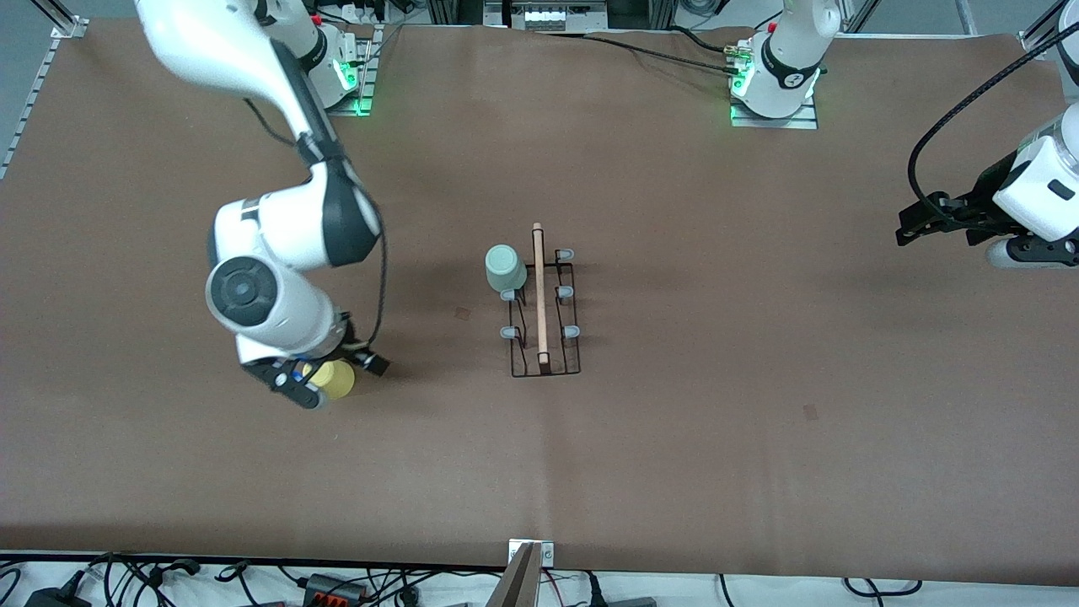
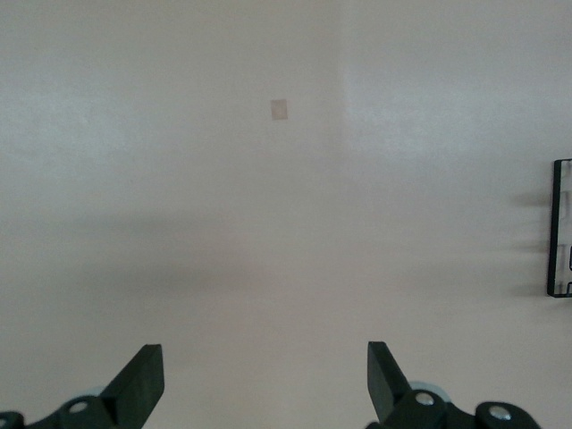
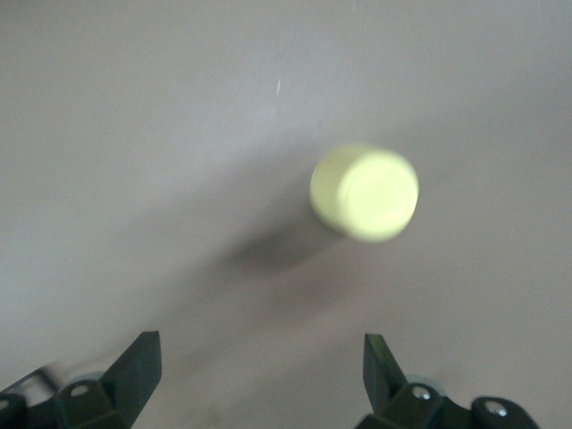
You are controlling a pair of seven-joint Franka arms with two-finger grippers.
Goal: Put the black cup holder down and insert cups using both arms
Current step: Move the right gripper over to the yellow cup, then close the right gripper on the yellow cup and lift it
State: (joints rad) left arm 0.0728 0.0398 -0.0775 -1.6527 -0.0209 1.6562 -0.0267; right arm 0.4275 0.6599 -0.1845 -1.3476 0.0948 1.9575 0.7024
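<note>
Yellow cup [image 1: 337, 380] upside down on surface [image 1: 674, 438] toward right arm's end, free beneath right gripper [image 3: 259, 375], jaws apart; black cup holder [image 1: 544, 314] mid-surface, mint cup [image 1: 505, 267] pegged; left gripper [image 2: 264, 380] spread, waiting over bare surface.

Right arm [image 1: 270, 312] partly hides yellow cup [image 1: 335, 379].

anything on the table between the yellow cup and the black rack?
Nothing stands there: between the yellow cup and the black cup holder the front view shows bare brown table, only a faint small mark.
</note>
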